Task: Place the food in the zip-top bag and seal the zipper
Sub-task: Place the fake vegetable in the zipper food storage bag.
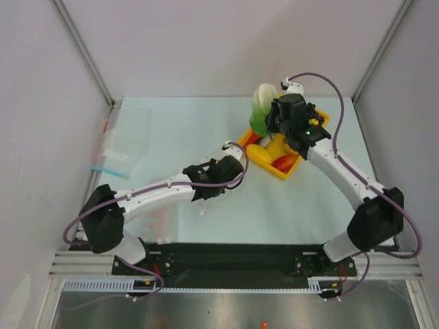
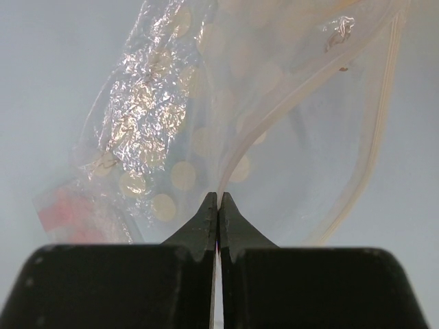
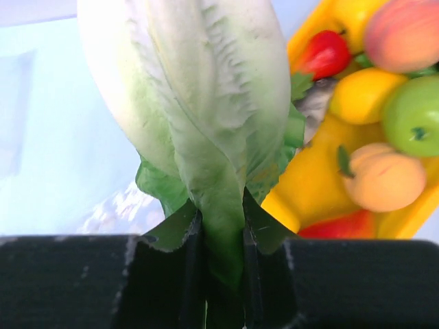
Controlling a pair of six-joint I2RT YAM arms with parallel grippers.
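Right now my left claw (image 2: 218, 200) pinches the zip-top bag (image 2: 295, 130) — my right claw (image 3: 219, 229) grips the lettuce (image 3: 199, 89) by the yellow tray (image 3: 309, 195).

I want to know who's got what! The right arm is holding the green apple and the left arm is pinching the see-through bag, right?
Almost. The right gripper holds the lettuce, not the green apple; the apple lies in the yellow tray, as the right wrist view shows. The left gripper does pinch the zip-top bag.
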